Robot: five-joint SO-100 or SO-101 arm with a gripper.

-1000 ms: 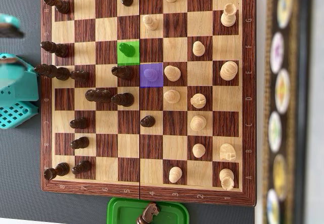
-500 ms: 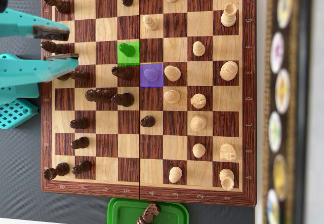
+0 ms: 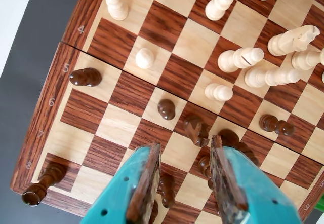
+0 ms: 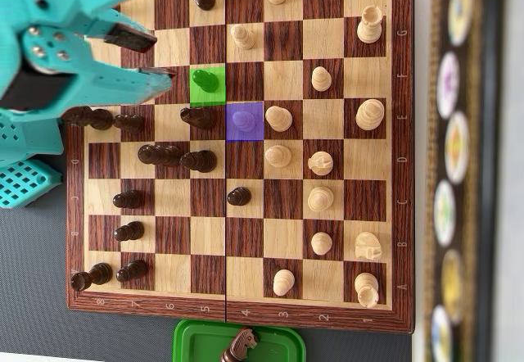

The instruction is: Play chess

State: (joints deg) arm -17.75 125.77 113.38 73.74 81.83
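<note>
A wooden chessboard (image 4: 155,284) carries dark and pale pieces. In the overhead view a green patch marks a square holding a dark pawn (image 4: 207,81), and a purple patch marks the square of a pawn (image 4: 243,119). My teal gripper (image 4: 160,57) hovers open and empty over the board's upper left, just left of the green square. In the wrist view the gripper (image 3: 185,143) is open, with the dark pawn (image 3: 166,109) and a dark knight (image 3: 196,130) just ahead of the fingertips (image 3: 216,145) and a pale pawn (image 3: 218,92) beyond.
A green tray (image 4: 192,341) below the board holds a dark knight (image 4: 239,346). Dark pieces crowd the board's left half, pale pieces (image 4: 321,198) the right. Dark pieces (image 3: 166,189) stand under the fingers. A blurred strip of round items (image 4: 454,157) runs along the right.
</note>
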